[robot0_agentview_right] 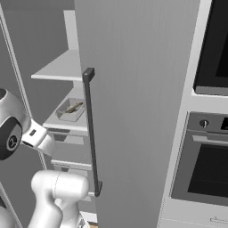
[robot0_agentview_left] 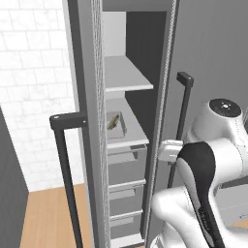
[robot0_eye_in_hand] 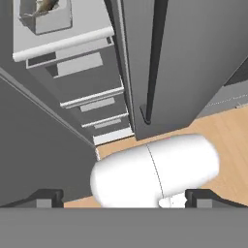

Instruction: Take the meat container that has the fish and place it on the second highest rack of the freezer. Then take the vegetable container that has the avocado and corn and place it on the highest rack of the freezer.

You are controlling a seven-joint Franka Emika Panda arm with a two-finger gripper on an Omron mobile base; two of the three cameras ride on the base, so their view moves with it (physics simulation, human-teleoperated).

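Tool (robot0_eye_in_hand: 123,197) agape; fish (robot0_agentview_left: 113,121) lengthwise inward.

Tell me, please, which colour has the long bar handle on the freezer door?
The long bar handle is black; the right base view shows it best.

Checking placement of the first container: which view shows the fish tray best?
Right base view: the fish tray sits unobstructed on the lower plain shelf, fish visible. Left base view shows it partly behind the freezer's frame. Hand view catches it cropped at the top edge.
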